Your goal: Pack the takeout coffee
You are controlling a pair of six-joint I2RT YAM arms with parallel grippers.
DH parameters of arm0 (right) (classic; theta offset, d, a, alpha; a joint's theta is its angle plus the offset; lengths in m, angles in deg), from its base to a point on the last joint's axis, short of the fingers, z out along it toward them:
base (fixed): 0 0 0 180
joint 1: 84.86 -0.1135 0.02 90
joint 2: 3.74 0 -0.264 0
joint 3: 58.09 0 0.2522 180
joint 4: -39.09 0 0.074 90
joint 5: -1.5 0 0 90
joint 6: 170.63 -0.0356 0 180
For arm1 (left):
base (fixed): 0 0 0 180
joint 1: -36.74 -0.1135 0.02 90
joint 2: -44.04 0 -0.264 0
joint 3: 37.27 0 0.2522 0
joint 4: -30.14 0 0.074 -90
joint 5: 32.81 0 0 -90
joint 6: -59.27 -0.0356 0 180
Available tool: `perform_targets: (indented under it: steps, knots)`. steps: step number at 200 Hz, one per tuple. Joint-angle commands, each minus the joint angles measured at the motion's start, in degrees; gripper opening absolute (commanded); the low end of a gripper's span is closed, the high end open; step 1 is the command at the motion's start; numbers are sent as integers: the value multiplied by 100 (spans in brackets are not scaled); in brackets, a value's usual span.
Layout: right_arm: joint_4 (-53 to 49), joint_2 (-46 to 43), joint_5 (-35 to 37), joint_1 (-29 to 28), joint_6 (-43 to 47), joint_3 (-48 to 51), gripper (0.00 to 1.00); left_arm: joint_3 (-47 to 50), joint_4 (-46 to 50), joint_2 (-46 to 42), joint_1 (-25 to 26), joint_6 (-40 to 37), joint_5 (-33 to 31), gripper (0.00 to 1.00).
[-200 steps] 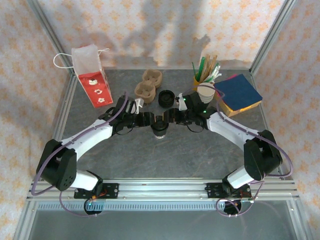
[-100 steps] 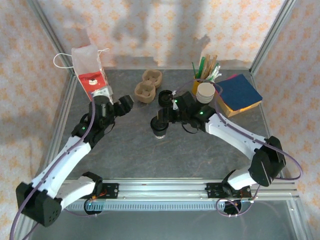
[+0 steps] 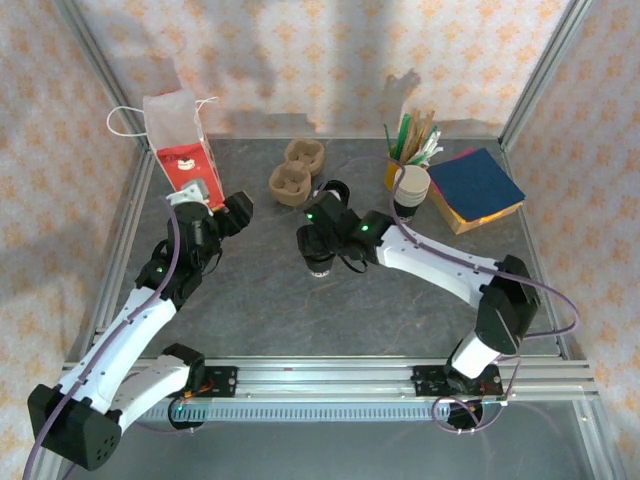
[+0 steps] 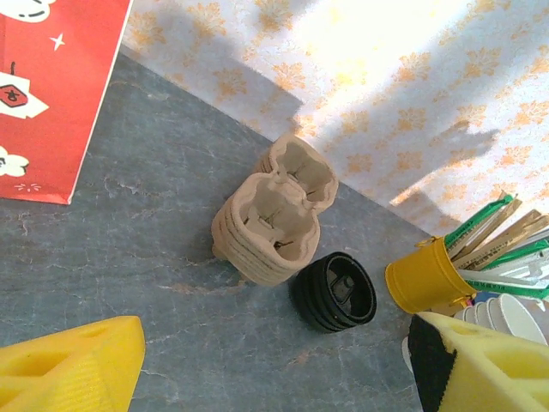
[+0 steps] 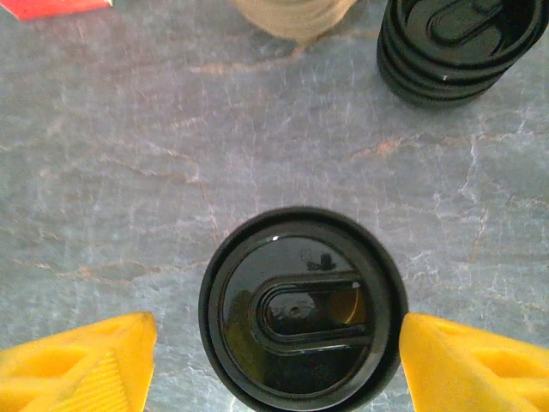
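The takeout coffee [image 5: 302, 342], a black cup with a round black lid, stands upright on the grey table [image 3: 300, 320], mid-table [image 3: 320, 264]. My right gripper [image 5: 279, 356] hangs straight above it, open. One yellow finger sits on each side of the lid, the left one with a small gap. From the top view the right gripper [image 3: 318, 236] hides part of the cup. My left gripper [image 3: 216, 202] is open and holds nothing, off to the left near the red bag [image 3: 182, 150]. The left gripper [image 4: 279, 369] looks out at the pulp carriers and black lids.
Brown pulp carriers [image 3: 291, 183] [image 4: 274, 215] sit behind the cup. A stack of black lids [image 4: 336, 292] [image 5: 459, 43] lies beside them. At the back right are a yellow cup of stirrers [image 3: 408, 148], a stack of white cups [image 3: 411, 186] and blue napkins [image 3: 477, 185].
The left gripper has drawn back from the cup and swung left toward the red bag. The right gripper has shifted slightly left, still over the cup. Both jaws have widened.
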Motion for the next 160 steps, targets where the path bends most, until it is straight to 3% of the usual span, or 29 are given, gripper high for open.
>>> perform_targets:
  steps: [1,55,160]
  knots:
    - [-434,169,340,-74,39,-246,75,55,-159,68,-58,54,29,82]
    - [-844,495,569,-94,-95,-577,77,108,-229,116,-93,50,108,82]
    - [-1056,959,307,-90,-59,-895,76,148,-201,117,-134,45,171,82]
